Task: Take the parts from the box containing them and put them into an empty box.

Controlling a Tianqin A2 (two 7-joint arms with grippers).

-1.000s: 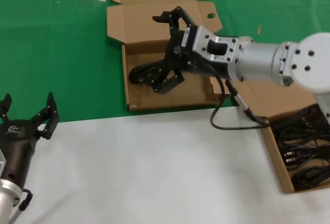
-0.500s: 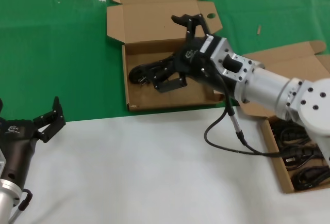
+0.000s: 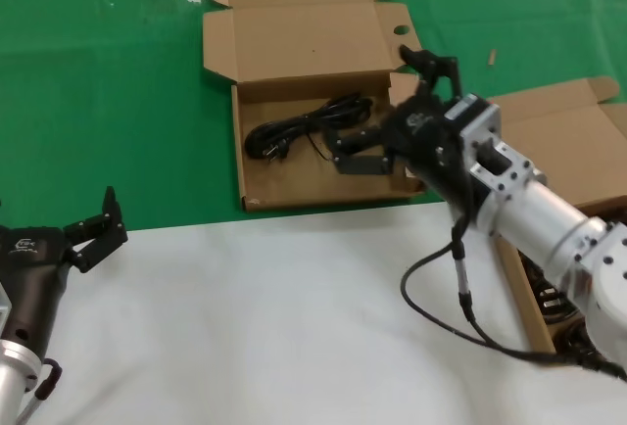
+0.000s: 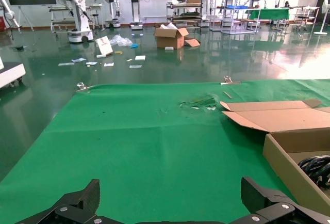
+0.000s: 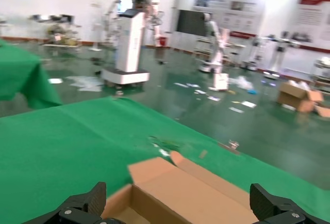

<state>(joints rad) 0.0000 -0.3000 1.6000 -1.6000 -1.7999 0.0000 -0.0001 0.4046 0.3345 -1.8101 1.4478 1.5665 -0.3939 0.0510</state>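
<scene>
cable [image 3: 306, 127]: black, coiled, plug at one end, lay loose on the floor of the holed-flap box [image 3: 257, 199] | right gripper [image 3: 392, 107]: fingers spread, empty, above that box's right side, cable just beside it toward the left, not touching | left gripper [image 3: 86, 229]: spread wide, idle over white table [image 3: 255, 317]

One cable [image 3: 306, 128] lies in the holed box [image 3: 257, 194], left of the plain box [image 3: 524, 293].
</scene>
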